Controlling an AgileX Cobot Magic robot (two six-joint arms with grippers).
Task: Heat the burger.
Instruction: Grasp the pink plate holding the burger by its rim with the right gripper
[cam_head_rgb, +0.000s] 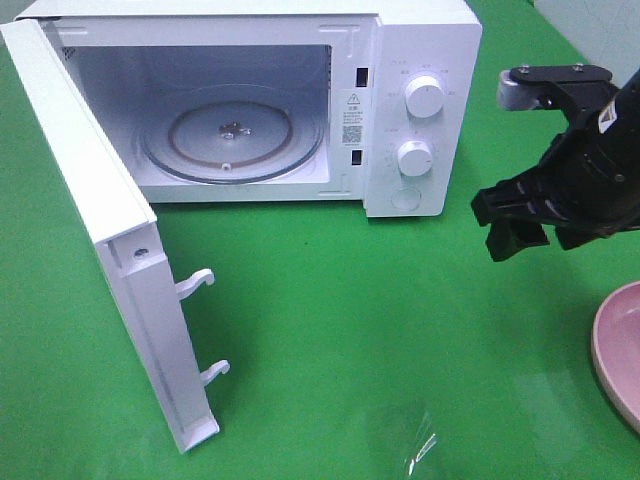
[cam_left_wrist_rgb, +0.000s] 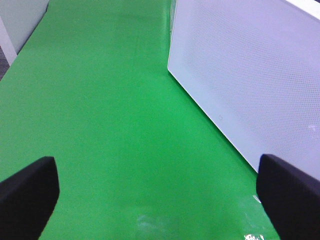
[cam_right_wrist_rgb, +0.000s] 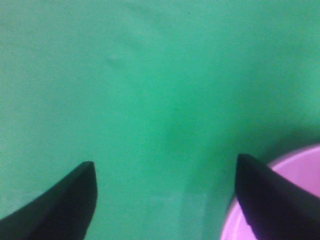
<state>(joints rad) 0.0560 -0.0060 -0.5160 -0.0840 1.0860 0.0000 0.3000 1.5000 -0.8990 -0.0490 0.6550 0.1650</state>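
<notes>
Burger: not in any view. Only the left edge of a round pink plate (cam_head_rgb: 622, 350) shows, at the near right margin of the green table cover (cam_head_rgb: 350, 330). Judged that the burger sits on the part of the plate out of frame; unconfirmed.

Right gripper (cam_right_wrist_rgb: 165, 162): released, black fingers spread wide, nothing between them. It hangs above the cover just left of the plate rim.

Left gripper (cam_left_wrist_rgb: 157, 172): likewise released and holding nothing, low over the cover beside a white perforated panel (cam_left_wrist_rgb: 250, 75).

White box microwave oven (cam_head_rgb: 420, 60) stands at far centre. Its hinged door (cam_head_rgb: 90, 220) is swung out to the left, and nothing rests on the clear glass turntable (cam_head_rgb: 235, 135).

Handling, judged:
- The burger is light, with a soft, crushable bun and a glossy, slippery top.
- Its layers are stacked loose and liable to shear under a side squeeze.
- The plate looks stiff and smooth; material cannot be told.
- Best hold is the plate rim, pinched at the edge nearest the right gripper and kept level so the stack does not slide.
- Risk: a shallow rim pinch could tip under the load.
</notes>
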